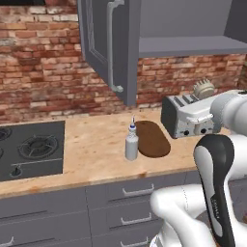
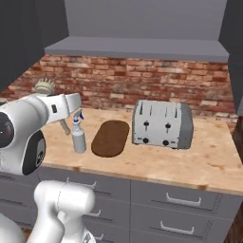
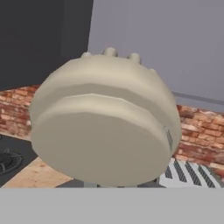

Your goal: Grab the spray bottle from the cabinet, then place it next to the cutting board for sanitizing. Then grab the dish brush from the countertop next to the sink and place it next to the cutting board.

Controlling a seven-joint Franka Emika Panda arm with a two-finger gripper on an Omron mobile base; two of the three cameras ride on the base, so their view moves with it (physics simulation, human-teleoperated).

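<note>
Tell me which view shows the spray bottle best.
The left base view: the spray bottle stands whole and unblocked beside the cutting board. In the right base view the arm partly crosses its nozzle.

**Bottle set beside the board**

The spray bottle (image 1: 131,144) is seen upright on the countertop (image 1: 91,159), just beside the left edge of the cutting board (image 1: 152,139). The toaster (image 1: 185,115) is placed to the right of the board. The dish brush (image 1: 204,89) head is raised — the white arm (image 1: 226,140) hides part of its handle. The cabinet (image 1: 108,46) door is left open.
</note>
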